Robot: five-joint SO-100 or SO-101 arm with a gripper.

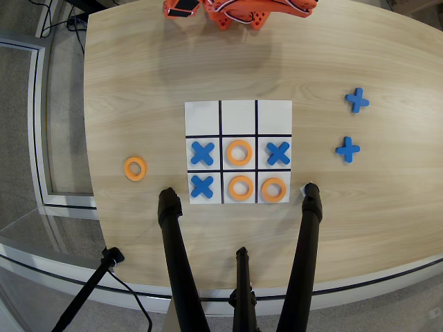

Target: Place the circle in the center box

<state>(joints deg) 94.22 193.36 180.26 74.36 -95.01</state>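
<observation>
Orange ring (239,152) sits in the center box (239,137) of the board (238,112).
I see the arm (239,12) parked beyond the board's far edge; gripper state: can't tell; spare ring (135,168) left of the board.

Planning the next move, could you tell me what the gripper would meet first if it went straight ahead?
Cannot tell: the orange arm is cropped at the top edge, hiding the gripper's heading. Bare table lies between it and the board.
</observation>
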